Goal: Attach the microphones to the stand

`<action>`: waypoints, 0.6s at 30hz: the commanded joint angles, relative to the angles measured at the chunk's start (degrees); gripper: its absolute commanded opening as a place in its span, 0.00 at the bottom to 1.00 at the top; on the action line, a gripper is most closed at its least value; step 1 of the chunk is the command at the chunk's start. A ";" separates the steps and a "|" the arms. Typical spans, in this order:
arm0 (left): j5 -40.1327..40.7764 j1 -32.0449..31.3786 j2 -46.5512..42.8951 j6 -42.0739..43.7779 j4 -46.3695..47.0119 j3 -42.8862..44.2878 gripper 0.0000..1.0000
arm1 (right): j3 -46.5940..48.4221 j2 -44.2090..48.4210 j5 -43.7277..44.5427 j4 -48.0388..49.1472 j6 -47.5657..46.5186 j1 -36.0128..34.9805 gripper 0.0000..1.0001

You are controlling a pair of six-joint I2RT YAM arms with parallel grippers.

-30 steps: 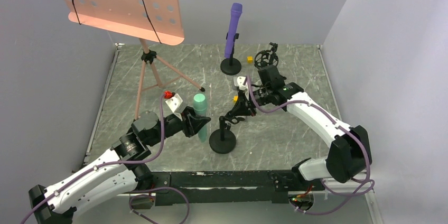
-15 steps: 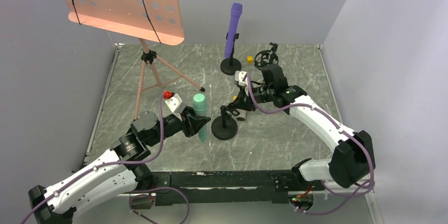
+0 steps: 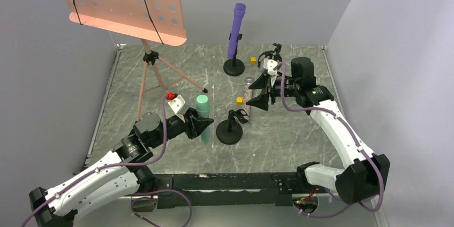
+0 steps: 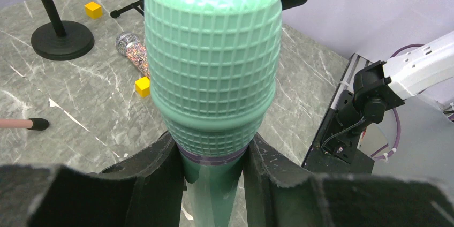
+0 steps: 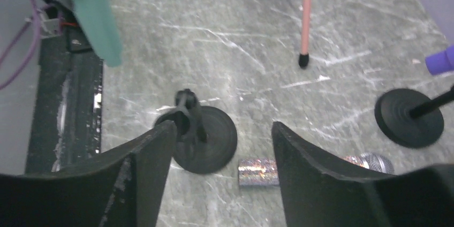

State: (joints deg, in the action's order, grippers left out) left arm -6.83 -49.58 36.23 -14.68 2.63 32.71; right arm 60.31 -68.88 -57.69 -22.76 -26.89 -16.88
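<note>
A mint green microphone (image 3: 202, 113) stands upright, head up, with my left gripper (image 3: 205, 126) shut on its neck just under the head (image 4: 213, 61). Right of it stands an empty black stand (image 3: 229, 130) with a round base (image 5: 211, 144). A glittery copper microphone (image 3: 247, 94) lies flat on the table behind that stand, partly hidden by a finger in the right wrist view (image 5: 258, 172). My right gripper (image 3: 255, 94) hangs open above it, holding nothing. The purple microphone (image 3: 236, 28) sits upright in its stand (image 3: 234, 67) at the back.
A third stand with a ring-shaped clip (image 3: 269, 57) is at the back right. A pink music stand (image 3: 126, 5) on a tripod fills the back left. Small yellow cubes lie at the back (image 3: 252, 60) and by the copper microphone (image 3: 239, 99). Grey walls enclose the table.
My right gripper has opened, let go of the empty stand and drawn back up and to the right. The stand ended slightly farther back. The left arm has not moved.
</note>
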 commanded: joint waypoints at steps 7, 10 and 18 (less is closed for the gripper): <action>-1.50 0.08 0.91 -0.07 3.83 2.01 0.00 | -7.18 4.96 -13.64 -2.95 -2.58 0.34 0.06; -1.68 0.04 1.27 -0.10 4.24 2.00 0.00 | -8.51 4.94 -12.02 -1.74 -1.49 -0.17 0.00; -1.70 0.08 1.41 0.00 3.96 2.48 0.00 | -11.83 3.52 -7.79 1.05 -1.44 -2.75 0.00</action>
State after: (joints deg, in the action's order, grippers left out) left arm -7.73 -49.58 38.13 -14.66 3.16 32.77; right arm 49.78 -65.04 -66.94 -25.02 -28.69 -18.76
